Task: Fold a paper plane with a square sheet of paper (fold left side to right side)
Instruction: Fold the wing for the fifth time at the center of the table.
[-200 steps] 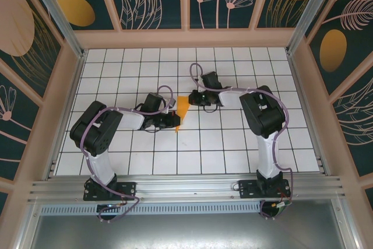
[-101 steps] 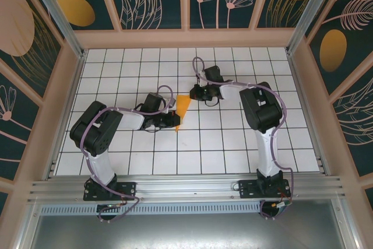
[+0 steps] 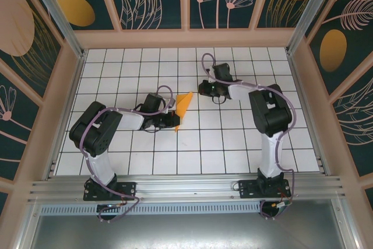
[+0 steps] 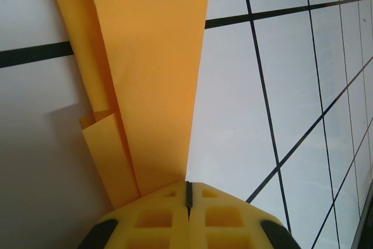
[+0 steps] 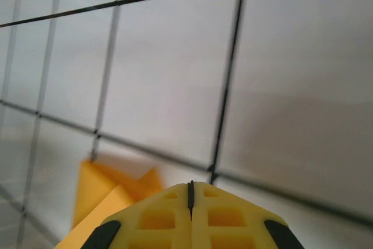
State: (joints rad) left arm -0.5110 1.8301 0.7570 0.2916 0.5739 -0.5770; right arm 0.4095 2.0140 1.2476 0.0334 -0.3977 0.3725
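Spanning the workspace, the white gridded table (image 3: 245, 144) is seen beneath both arms. On it, directly ahead of the left tool (image 3: 173, 122), the square sheet of paper (image 3: 183, 108) is found, already folded into a narrow orange-yellow wedge. Its narrow end is met by that tool's tips and its wide end is turned away, towards the right tool (image 3: 204, 90). The far corner of the wide end appears to be lifted slightly off the table.

The left tool is shown with its jaws pressed together, the narrow end of the wedge running under the tips; whether paper is nipped between them cannot be told. The right tool is likewise closed, on nothing, and is held near the wedge but apart from it.

The paper is judged to be very light, thin and limp, easily slid over the smooth table and easily creased or torn. It would best be pinned flat near the crease by one tool while a free edge or the raised corner is taken by the other. A small layered flap is seen just beside the left tool's tips.
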